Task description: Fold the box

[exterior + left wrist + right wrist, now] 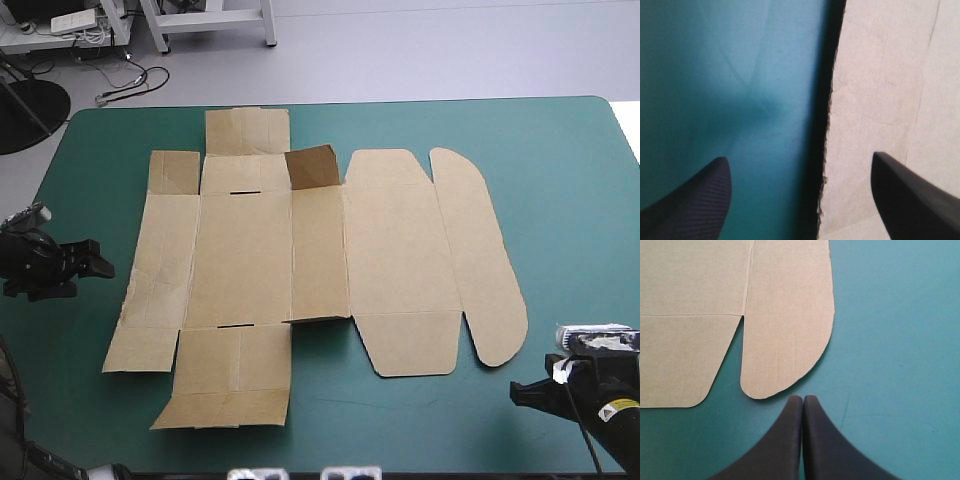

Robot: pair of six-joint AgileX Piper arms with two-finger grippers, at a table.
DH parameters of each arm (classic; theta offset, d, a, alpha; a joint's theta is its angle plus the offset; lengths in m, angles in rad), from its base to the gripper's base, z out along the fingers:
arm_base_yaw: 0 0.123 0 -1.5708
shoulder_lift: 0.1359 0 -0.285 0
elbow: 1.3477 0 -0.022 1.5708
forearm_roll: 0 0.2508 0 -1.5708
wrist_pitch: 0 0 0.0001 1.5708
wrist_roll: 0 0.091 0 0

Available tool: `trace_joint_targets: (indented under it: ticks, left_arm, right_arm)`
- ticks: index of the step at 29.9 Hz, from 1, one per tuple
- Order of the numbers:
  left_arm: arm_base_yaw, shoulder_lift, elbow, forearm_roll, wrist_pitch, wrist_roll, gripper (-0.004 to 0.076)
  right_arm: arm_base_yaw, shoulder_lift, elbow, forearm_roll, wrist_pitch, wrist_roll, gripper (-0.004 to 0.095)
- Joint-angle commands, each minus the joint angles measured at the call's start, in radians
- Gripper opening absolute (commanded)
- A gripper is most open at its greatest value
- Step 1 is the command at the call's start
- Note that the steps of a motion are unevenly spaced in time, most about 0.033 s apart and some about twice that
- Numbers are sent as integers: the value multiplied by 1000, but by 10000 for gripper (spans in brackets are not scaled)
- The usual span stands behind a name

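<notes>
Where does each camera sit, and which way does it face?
High view: above and behind the robot, looking down at the flat box on the table; left gripper and right gripper at the sides.
Left wrist view: above that wrist; open fingers straddle the box's left edge.
Right wrist view: above that wrist; shut fingers point at the rounded flap.
Shared: high and right wrist views show that flap.

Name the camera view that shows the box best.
The high view: the whole box lies flat, one small flap raised. The left wrist view shows only its ragged edge under the open left gripper; the right wrist view its rounded flap and part of the next panel ahead of the shut right gripper.
</notes>
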Motion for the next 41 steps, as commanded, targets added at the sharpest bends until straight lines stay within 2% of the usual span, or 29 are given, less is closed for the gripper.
trace_joint_targets:
  ticks: [1,4,10,25,30,35,41]
  left_arm:
    - [1,-13,24,-109,84,28,564]
    - [1,17,56,-185,84,67,540]
    - [1,53,72,-187,84,79,499]
    - [-211,141,73,-166,84,79,493]
    - [-237,161,80,-219,77,78,487]
    - [-237,161,102,-293,83,78,385]
    - [-238,161,123,-281,79,78,175]
  right_arm:
    - [1,7,-28,8,-51,-3,-15]
    - [1,7,-28,8,-51,-3,-15]
    - [1,7,-28,8,-51,-3,-15]
    - [1,7,-28,8,-51,-3,-15]
    - [1,7,-28,8,-51,-3,-15]
    - [1,7,-28,10,-51,0,-15]
    - [1,7,-28,12,-51,1,-15]
